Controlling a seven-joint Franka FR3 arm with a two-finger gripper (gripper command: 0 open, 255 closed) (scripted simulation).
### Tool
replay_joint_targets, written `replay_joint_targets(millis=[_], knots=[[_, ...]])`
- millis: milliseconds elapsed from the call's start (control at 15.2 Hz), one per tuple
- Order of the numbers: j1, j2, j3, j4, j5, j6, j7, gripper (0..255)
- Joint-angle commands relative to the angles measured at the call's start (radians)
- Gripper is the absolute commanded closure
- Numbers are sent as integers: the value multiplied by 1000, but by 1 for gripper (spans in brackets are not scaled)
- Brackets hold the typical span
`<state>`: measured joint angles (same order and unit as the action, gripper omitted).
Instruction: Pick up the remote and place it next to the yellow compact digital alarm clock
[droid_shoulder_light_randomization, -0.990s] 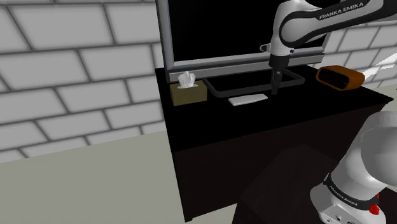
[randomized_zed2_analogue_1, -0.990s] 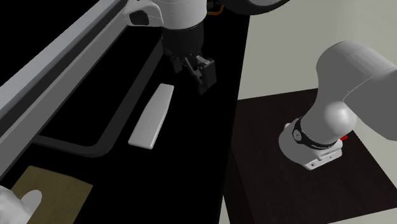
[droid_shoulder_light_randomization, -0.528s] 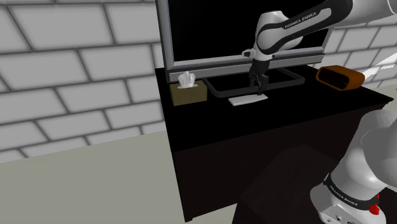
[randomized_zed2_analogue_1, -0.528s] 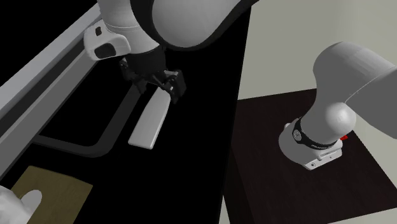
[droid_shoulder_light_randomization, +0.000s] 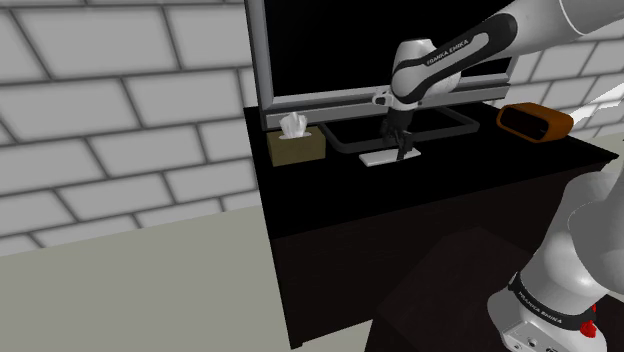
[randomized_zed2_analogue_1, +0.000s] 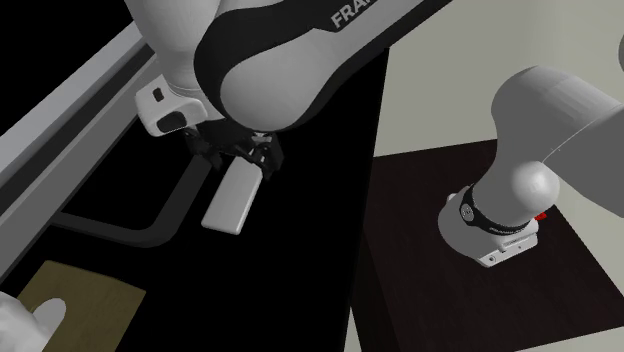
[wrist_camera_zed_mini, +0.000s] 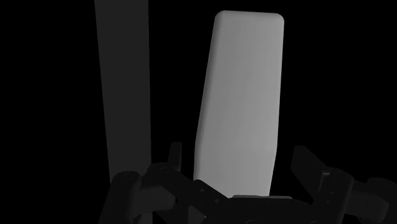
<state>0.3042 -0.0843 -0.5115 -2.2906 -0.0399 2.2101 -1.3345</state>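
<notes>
The remote (droid_shoulder_light_randomization: 376, 158) is a flat, pale grey bar lying on the black cabinet top (droid_shoulder_light_randomization: 440, 185), just in front of the screen's stand. My gripper (droid_shoulder_light_randomization: 402, 148) hangs low over the end of the remote nearer the clock. In the wrist view the remote (wrist_camera_zed_mini: 240, 95) runs away from the gripper (wrist_camera_zed_mini: 236, 159), whose black fingers (wrist_camera_zed_mini: 173, 154) stand open on either side with a gap to each edge. From the second exterior view the gripper (randomized_zed2_analogue_1: 240, 155) covers the far end of the remote (randomized_zed2_analogue_1: 230, 203). The alarm clock (droid_shoulder_light_randomization: 535, 121) looks orange-brown and sits far to the shoulder view's right.
A large black screen (droid_shoulder_light_randomization: 340, 45) in a grey frame stands behind the remote on a grey tube stand (droid_shoulder_light_randomization: 347, 148). An olive tissue box (droid_shoulder_light_randomization: 296, 148) sits at the cabinet's left end. My base (randomized_zed2_analogue_1: 495, 225) stands on a dark box (randomized_zed2_analogue_1: 450, 300).
The arm swung to the shoulder view's left and came down, from beside the remote's clock-side end to right over it. The fingers stayed open and the remote did not move.
</notes>
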Motion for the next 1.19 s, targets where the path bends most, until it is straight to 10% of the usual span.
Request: replay_joint_targets(millis=[0, 528, 594, 1122], knots=[[0, 13, -2, -12, 7, 24, -6, 0], [0, 13, -2, -11, 7, 23, -6, 0], [0, 13, -2, -11, 7, 23, -6, 255], [0, 13, -2, -12, 7, 23, -6, 255]])
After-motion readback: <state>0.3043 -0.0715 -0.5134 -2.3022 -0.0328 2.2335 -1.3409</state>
